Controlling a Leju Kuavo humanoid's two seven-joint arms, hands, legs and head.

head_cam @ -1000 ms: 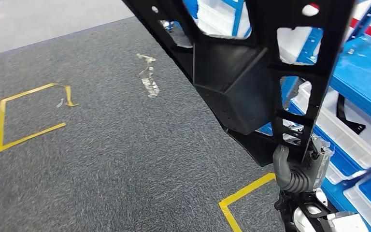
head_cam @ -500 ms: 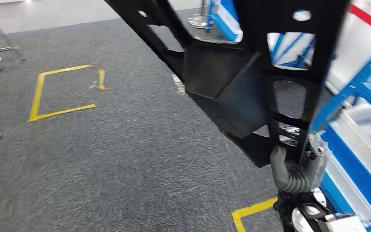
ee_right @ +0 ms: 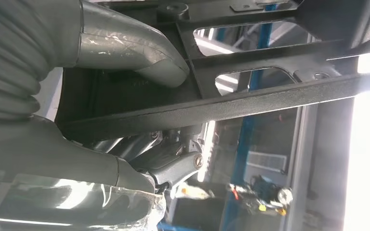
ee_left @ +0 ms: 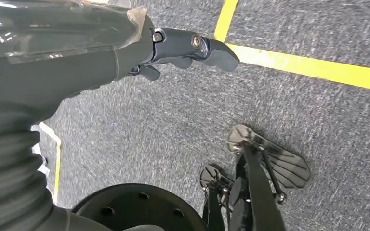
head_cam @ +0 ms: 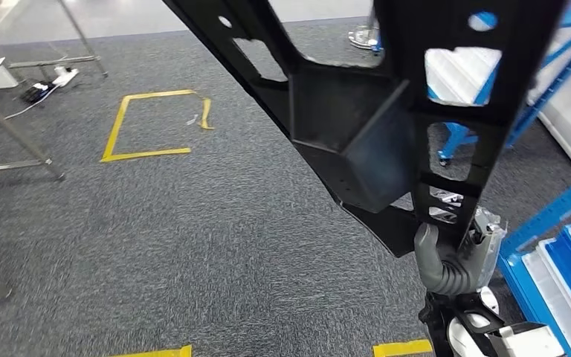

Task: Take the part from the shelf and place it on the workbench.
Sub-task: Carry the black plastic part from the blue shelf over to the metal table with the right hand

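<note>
Although the big black moulded-plastic frame part (head_cam: 372, 126), with its cut-out windows and boxy pocket, looks rigid and fairly light, it is long and carried from one low rib, so I judge it will lever hard against the grip and swing if the robot turns sharply. It hangs raised in front of the robot's chest above the grey carpet floor (head_cam: 193, 245), clear of both shelf and bench. A hold on a crossbar near a rib junction seems soundest, since the thin struts could flex.

The right hand (head_cam: 453, 256) grips the part's lower rail. The right wrist view shows what the head view cannot: the grey thumb (ee_right: 139, 53) pressed on one face and the dark fingers (ee_right: 173, 163) curled behind the bar.

The left hand (ee_left: 183, 48) appears in the left wrist view, hanging over the floor with a yellow tape line (ee_left: 313, 67) beneath, fingers extended and holding nothing. The head view adds the blue metal shelf rack (head_cam: 550, 216) at right and a metal table leg (head_cam: 15, 134) at left.
</note>
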